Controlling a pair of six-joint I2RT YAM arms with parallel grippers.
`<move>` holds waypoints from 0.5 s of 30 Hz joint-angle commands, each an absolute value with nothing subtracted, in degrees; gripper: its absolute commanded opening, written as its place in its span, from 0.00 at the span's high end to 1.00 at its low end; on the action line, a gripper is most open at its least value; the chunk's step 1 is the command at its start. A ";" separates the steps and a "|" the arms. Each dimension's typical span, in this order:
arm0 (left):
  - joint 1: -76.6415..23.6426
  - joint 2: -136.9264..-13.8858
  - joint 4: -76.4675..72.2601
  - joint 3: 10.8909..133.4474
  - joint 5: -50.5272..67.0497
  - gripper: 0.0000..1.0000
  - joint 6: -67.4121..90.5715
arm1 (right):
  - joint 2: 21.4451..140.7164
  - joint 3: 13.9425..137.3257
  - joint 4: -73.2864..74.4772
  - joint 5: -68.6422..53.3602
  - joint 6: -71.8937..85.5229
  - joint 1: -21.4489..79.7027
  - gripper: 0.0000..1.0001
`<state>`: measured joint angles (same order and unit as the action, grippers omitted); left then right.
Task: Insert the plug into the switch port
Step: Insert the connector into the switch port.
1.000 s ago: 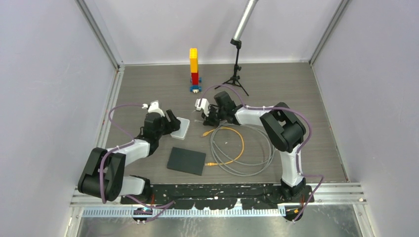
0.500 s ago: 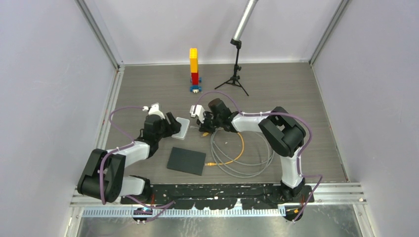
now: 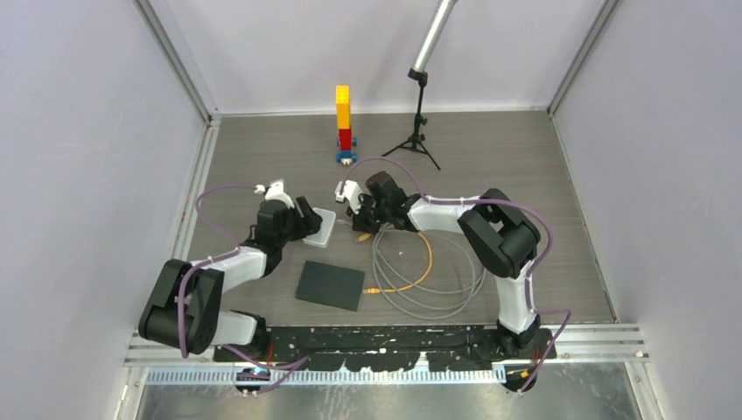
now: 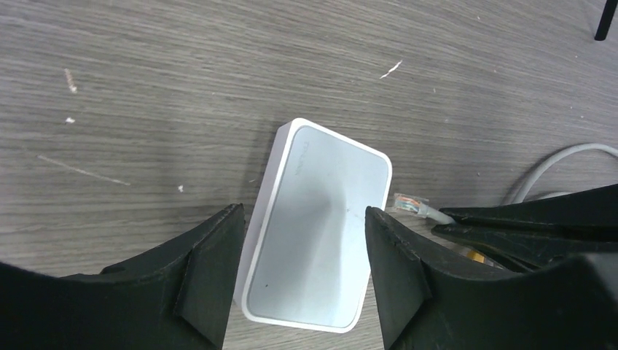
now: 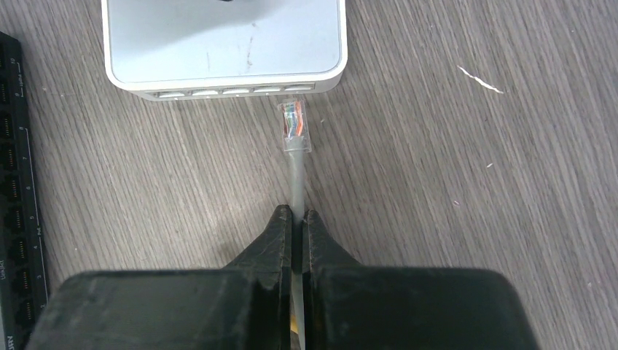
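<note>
The wood-grain table (image 3: 542, 175) carries a white box (image 3: 322, 226) left of centre, a black box (image 3: 330, 285) nearer, coiled cables (image 3: 437, 278) centre-right, and a brick tower (image 3: 343, 122) and tripod (image 3: 418, 140) by the far edge.

Even, diffuse overhead light is filling the enclosure, casting only faint shadows on the wood-grain table (image 3: 525, 157). In the left wrist view a soft grey shadow is lying across the white box (image 4: 321, 248), and the black fingers (image 4: 204, 277) of the left gripper (image 4: 302, 210) are losing detail. The plug (image 5: 293, 124) is showing crisp up close.
</note>
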<state>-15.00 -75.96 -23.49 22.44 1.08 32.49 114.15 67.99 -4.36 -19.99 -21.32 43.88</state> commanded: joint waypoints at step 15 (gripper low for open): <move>-17.40 -78.31 -13.39 29.08 -4.90 0.40 29.56 | 114.59 70.54 -1.23 -20.09 -21.78 44.25 0.99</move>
